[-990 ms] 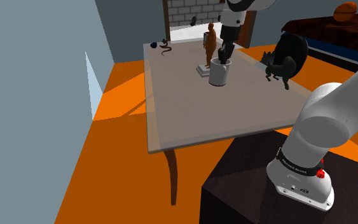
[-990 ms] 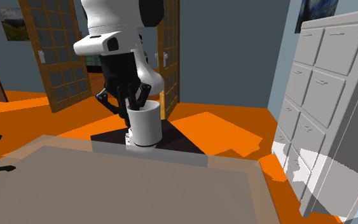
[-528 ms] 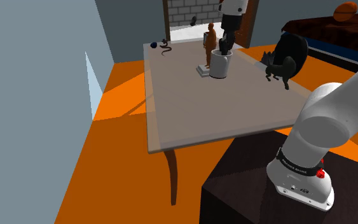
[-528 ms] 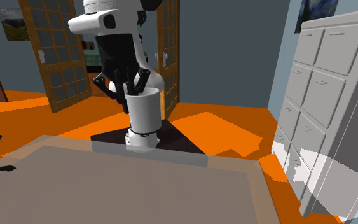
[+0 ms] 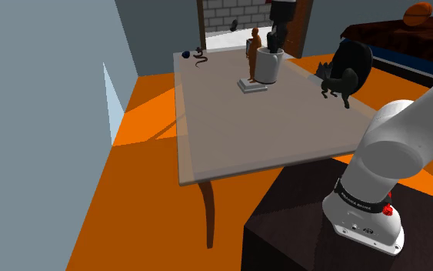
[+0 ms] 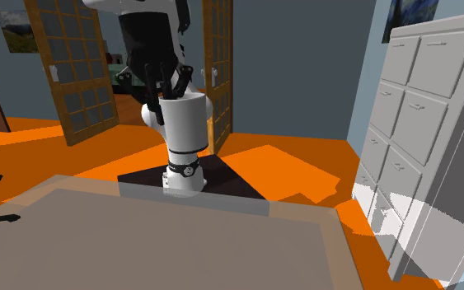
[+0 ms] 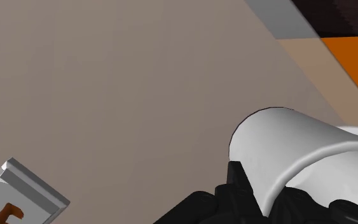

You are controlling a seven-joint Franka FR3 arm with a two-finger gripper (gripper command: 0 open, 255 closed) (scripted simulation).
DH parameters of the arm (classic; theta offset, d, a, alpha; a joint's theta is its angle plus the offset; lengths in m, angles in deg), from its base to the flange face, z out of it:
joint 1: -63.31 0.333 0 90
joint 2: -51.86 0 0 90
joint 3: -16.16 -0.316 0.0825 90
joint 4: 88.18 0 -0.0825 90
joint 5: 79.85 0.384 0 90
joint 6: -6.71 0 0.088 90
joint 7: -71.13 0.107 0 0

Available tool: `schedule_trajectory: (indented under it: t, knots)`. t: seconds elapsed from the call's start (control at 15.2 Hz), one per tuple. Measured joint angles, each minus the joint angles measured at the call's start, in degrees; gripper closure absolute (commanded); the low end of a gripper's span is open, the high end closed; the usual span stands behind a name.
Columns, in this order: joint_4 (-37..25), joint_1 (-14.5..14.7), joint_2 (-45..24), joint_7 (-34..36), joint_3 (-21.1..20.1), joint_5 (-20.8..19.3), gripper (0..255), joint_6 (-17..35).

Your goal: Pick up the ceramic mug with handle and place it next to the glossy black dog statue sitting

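Observation:
A plain white mug (image 5: pixel 268 66) hangs in the air above the grey-brown table (image 5: pixel 222 131), its base well off the surface. My black gripper (image 5: pixel 273 48) is shut on the mug's rim, one finger inside and one outside. The second exterior view has the mug (image 6: pixel 182 123) under the gripper (image 6: pixel 166 86), and the wrist view has the mug's wall (image 7: pixel 285 153) clasped by the gripper (image 7: pixel 260 191). Part of the handle shows on the mug. The glossy black dog statue (image 5: pixel 338 81) sits near the table's edge at the shoulder view's right, some way from the mug.
A brown figure statue (image 5: pixel 254 52) on a grey base (image 5: pixel 251 86) stands just beside and below the mug. Small dark objects (image 5: pixel 195 56) lie at the table's far corner. A dark round chair back (image 5: pixel 354 55) rises behind the dog. A white drawer cabinet (image 6: pixel 436 123) stands off the table.
The gripper has lifted the mug straight up from the table, and it now hangs clearly higher beside the brown figure. The grip has not changed.

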Motion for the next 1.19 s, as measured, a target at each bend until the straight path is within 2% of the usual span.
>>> schedule_trajectory:
  t: [0.4, 1.19]
  knots:
    - [-4.06, 0.03, -0.38, -0.25, 0.08, 0.06, 255, -3.7]
    - [0.3, -6.13, 9.67, -13.15, 9.78, -7.72, 255, -8.67]
